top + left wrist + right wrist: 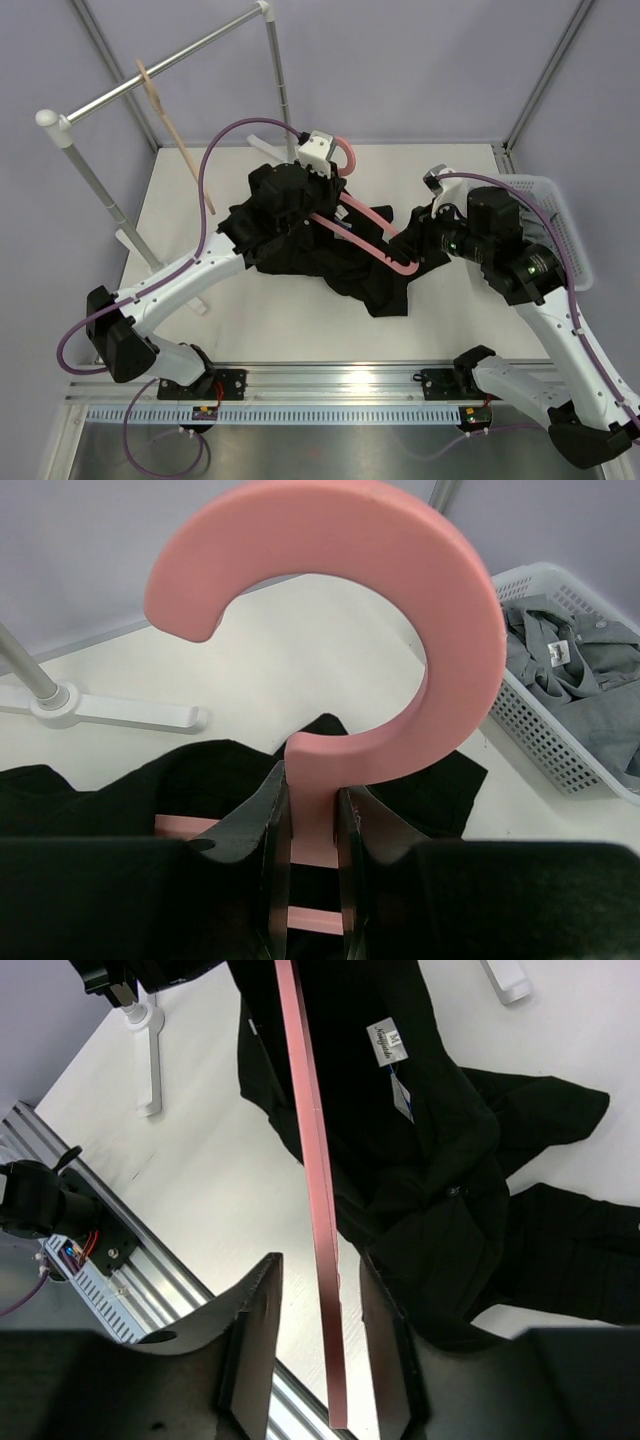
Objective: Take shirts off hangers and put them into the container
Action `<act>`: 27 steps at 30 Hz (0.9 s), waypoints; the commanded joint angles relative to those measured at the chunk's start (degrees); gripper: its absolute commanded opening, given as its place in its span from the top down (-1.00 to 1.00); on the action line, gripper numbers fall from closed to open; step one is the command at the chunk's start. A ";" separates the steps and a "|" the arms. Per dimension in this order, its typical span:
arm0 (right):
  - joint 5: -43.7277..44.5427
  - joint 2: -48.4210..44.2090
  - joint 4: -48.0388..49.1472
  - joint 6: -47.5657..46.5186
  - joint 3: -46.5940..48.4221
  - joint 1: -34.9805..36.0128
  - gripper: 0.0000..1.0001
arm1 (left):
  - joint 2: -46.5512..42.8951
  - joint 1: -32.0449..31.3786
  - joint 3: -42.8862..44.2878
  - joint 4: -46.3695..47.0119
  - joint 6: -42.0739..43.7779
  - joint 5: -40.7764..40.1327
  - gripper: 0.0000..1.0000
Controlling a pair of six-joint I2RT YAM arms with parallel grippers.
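Left wrist view: my left gripper [310, 802] clenches the curved pink hanger [452, 630] at its neck; the soft grey shirt [585, 685] already lies in the white mesh basket [545, 738]. My right gripper [320, 1305] straddles the hanger's bar, unclosed. Remaining: the black cloth shirt [400, 1140], sprawled on the table [300, 335], already off the hanger.

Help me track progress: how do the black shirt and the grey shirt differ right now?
Place: the black shirt lies spread on the table; the grey shirt sits inside the white laundry basket. Hanger: the pink hanger, gripped by the left gripper, runs across the black shirt; no hanger shows with the grey shirt. Both are crumpled, and neither hangs on the metal rail.
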 commanded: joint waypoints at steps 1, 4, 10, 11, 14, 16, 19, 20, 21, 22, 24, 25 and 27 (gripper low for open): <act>-2.86 0.40 1.96 -0.66 -0.45 -0.20 0.16 | -0.81 -0.29 3.03 3.58 0.74 -1.23 1.00; -3.21 0.84 1.96 -0.66 -0.54 -0.20 0.32 | -0.90 -0.29 3.21 3.32 0.57 -1.14 1.00; -3.65 1.11 2.13 -0.84 -1.06 -0.20 0.52 | -1.69 -0.29 2.77 3.14 0.57 -1.23 1.00; -3.56 0.93 2.22 -0.92 -0.98 -0.11 0.63 | -1.78 -0.29 2.77 3.06 0.57 -1.49 1.00; -2.95 0.32 2.13 -1.01 -1.15 -0.11 0.99 | -2.22 -0.29 2.33 3.05 0.39 -1.75 1.00; -2.51 -0.21 1.70 -1.01 -1.15 -0.11 1.00 | -2.39 -0.29 1.81 3.05 0.04 -1.93 0.99; -1.89 -1.53 1.34 -0.93 -1.42 -0.11 1.00 | -3.45 -0.29 0.84 2.97 -0.13 -2.45 0.35; -1.46 -1.97 1.25 -0.92 -1.50 -0.11 1.00 | -3.80 -0.29 0.58 2.88 -0.05 -2.98 0.04; -1.28 -2.67 0.82 -1.01 -1.68 -0.11 1.00 | -4.50 -0.38 0.49 2.71 0.04 -3.42 -0.44; -1.02 -3.02 0.64 -0.93 -1.77 -0.11 1.00 | -4.68 -0.20 0.40 2.09 0.13 -3.77 -0.60; -0.22 -4.07 -0.15 -0.84 -2.12 -0.11 1.00 | -5.47 -0.03 0.66 1.04 0.39 -5.00 -0.89; 0.04 -4.43 -0.41 -0.75 -2.29 -0.11 1.00 | -5.82 0.15 0.84 -0.10 0.31 -5.27 -0.93; 0.83 -5.57 -0.50 -0.49 -2.91 -0.11 1.00 | -6.26 0.85 0.66 -1.42 0.04 -5.62 -0.98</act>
